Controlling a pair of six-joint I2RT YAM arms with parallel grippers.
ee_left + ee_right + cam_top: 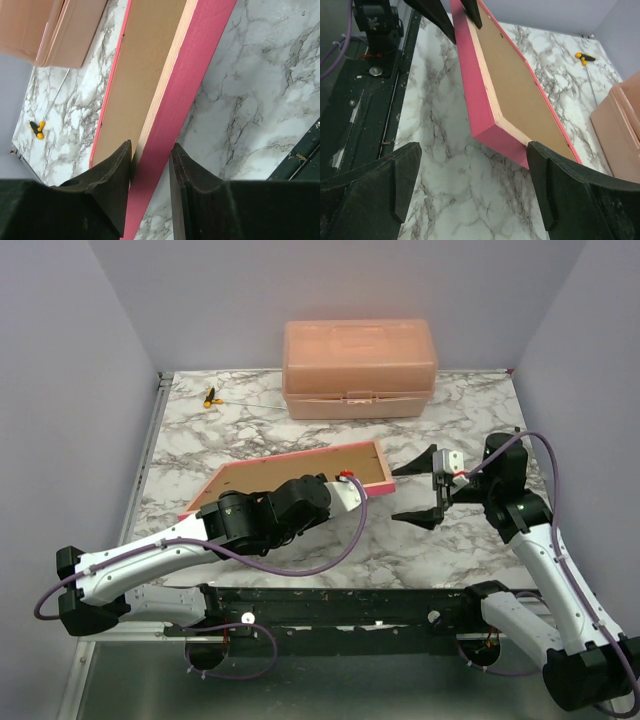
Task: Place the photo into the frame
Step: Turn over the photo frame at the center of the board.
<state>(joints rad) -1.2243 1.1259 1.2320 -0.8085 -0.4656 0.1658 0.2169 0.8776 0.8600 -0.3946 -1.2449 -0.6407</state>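
Note:
The frame has a pinkish-red border and is held back up above the marble table, with a brown backing board in it. My left gripper is shut on the frame's near long border; in the left wrist view the pink border sits between both jaws. My right gripper is open and empty, just right of the frame's right short end. In the right wrist view the frame's corner lies between its spread fingers. The photo is out of view.
A salmon-pink lidded box stands at the back, also in the left wrist view. A yellow-and-black screwdriver lies at the back left. The black mounting rail runs along the near edge. Grey walls enclose the table.

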